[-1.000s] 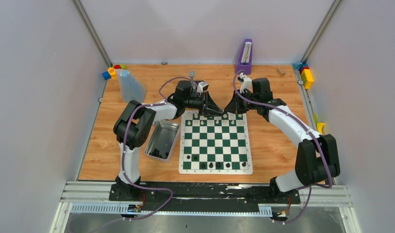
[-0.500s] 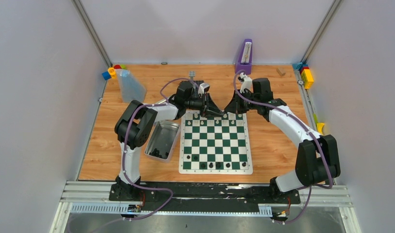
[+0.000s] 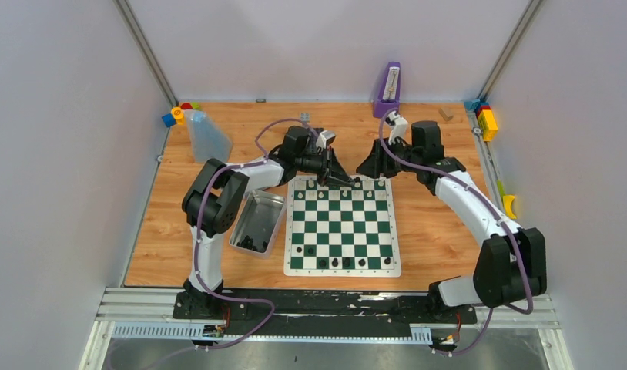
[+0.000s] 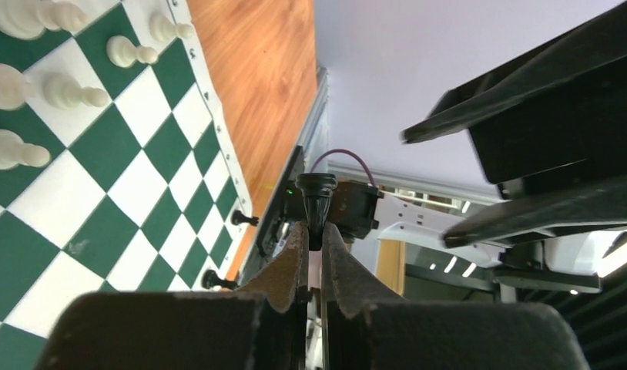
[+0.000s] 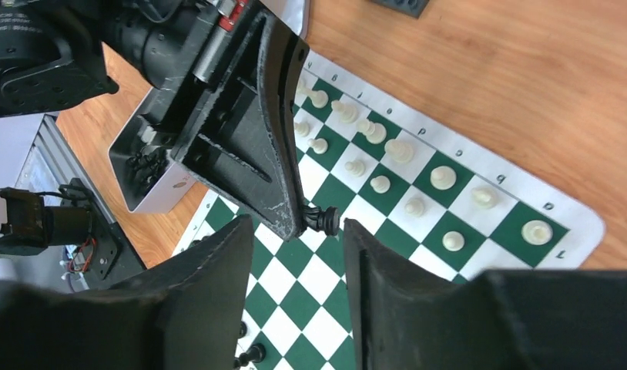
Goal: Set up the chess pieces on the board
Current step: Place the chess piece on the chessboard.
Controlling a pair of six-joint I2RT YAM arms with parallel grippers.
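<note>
The green-and-white board (image 3: 343, 229) lies mid-table. Cream-white chess pieces (image 5: 380, 183) fill its two far rows, seen too in the left wrist view (image 4: 64, 91). Several black pieces (image 3: 333, 263) stand along its near row. My left gripper (image 3: 349, 183) hovers over the far edge, shut on a black chess piece (image 4: 316, 202) that sticks out past its fingertips (image 4: 314, 231). My right gripper (image 5: 297, 225) is open, its fingers either side of that black piece (image 5: 322, 220) without touching it. In the top view the right gripper (image 3: 364, 168) faces the left one.
A silver tin (image 3: 258, 223) holding more black pieces sits left of the board. A purple box (image 3: 388, 89) stands at the back, a clear container (image 3: 206, 135) at the back left. Coloured bricks (image 3: 486, 119) lie at the right edge.
My left gripper has closed on the black piece. My right gripper has opened off it and risen a little.
</note>
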